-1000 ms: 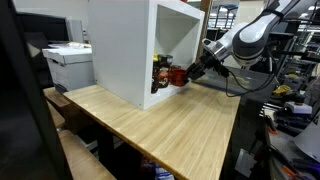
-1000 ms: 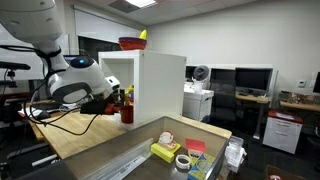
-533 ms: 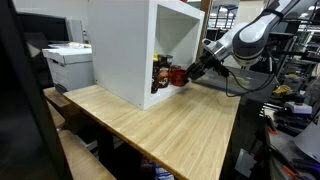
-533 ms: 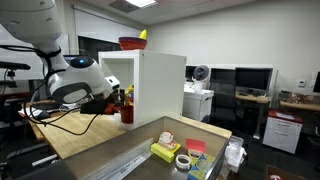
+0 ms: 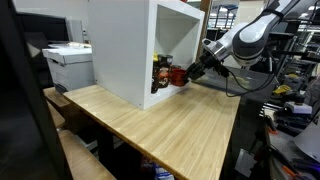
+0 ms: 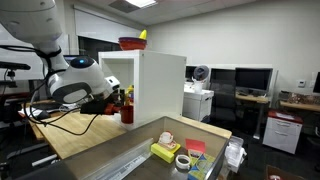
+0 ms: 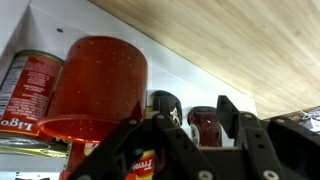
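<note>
Though unmoved as before, end effector (image 7: 190, 112) half-open beside red cup (image 7: 95, 80) (grip unclear)

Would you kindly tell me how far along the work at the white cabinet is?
Done: the end effector sits at the white cabinet's open side. In hand: its fingers frame a small jar beside the red cup; a grip cannot be confirmed. Left: cup, can and jar all stand in the opening.

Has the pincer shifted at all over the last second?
No. The pincer sits at the same spot against the white cabinet front edge, beside the red cup.
</note>
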You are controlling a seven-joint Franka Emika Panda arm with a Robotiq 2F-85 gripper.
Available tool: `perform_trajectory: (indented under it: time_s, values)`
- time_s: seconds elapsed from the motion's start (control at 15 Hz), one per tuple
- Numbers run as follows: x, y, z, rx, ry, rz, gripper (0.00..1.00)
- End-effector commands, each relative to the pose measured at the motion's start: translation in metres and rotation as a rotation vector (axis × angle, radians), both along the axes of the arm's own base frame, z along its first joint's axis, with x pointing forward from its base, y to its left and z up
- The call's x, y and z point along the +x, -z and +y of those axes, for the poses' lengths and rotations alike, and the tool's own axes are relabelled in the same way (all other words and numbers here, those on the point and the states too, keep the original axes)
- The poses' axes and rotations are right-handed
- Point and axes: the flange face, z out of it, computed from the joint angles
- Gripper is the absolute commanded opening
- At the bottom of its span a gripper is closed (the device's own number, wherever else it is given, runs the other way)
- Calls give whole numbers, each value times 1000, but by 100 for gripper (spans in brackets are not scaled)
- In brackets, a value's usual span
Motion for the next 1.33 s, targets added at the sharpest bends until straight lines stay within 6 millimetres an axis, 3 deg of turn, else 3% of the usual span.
perform_trajectory:
  time_s: [0.0, 0.07, 0.13, 0.4, 0.47, 0.67, 1.27]
  values:
    - [0, 4, -16, 10, -9, 10, 79]
    - [0, 5, -27, 5, -13, 19, 84]
    - [1, 4, -54, -26, -21, 49, 98]
    - [12, -8, -81, -73, -55, 116, 100]
    - [7, 3, -72, -39, -21, 102, 100]
    - [8, -1, -84, -45, -26, 129, 100]
    - [13, 2, -75, -38, -42, 139, 100]
